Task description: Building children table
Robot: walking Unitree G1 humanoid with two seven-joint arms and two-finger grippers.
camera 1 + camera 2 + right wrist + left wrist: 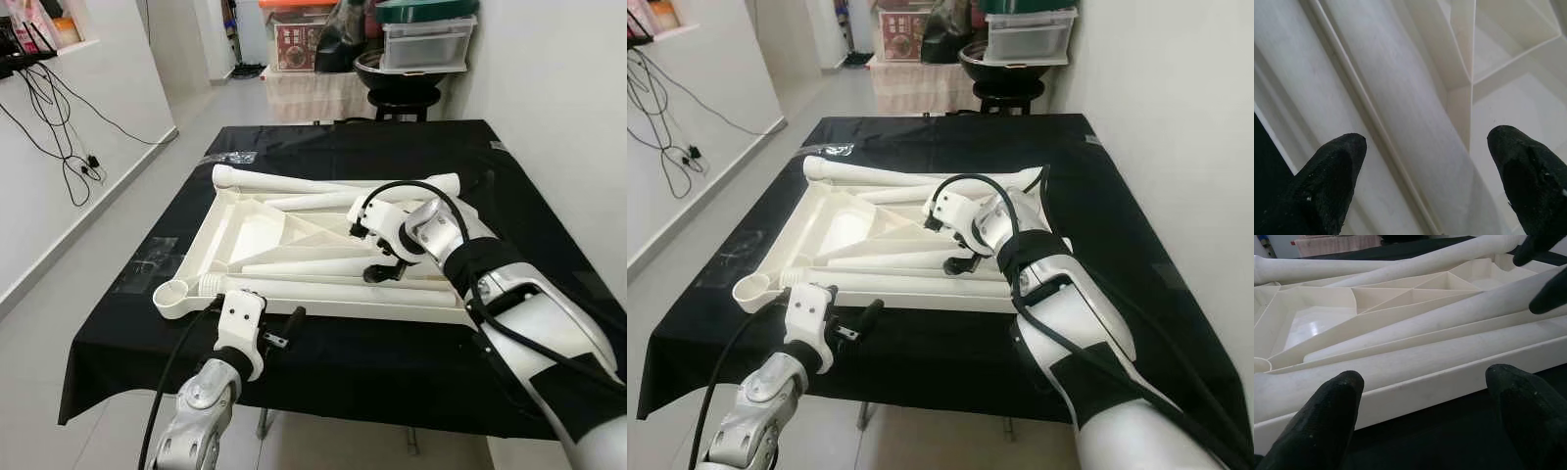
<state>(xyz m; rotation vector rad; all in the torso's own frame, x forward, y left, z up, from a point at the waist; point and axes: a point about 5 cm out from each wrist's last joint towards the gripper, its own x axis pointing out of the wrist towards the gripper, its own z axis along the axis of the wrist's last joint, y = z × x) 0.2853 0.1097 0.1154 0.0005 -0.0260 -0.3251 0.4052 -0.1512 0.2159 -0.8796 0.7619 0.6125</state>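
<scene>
A white plastic table top (343, 311) lies upside down on the black cloth, its ribbed underside facing up. Several white tube legs (323, 266) lie loose inside it, and another leg (294, 182) rests along its far rim. A round leg socket (174, 294) sits at the near left corner. My left gripper (269, 315) hovers open just in front of the near rim (1449, 382), holding nothing. My right gripper (384, 262) hangs open over a leg (1400, 122) in the middle right of the top, its fingers (1327, 181) spread on either side of the tube.
The black-covered table (392, 372) stands close to a white wall on the right. A black stool (402, 98) and stacked storage boxes stand beyond the far edge. Cables (69, 147) hang on the left wall, with open floor beside it.
</scene>
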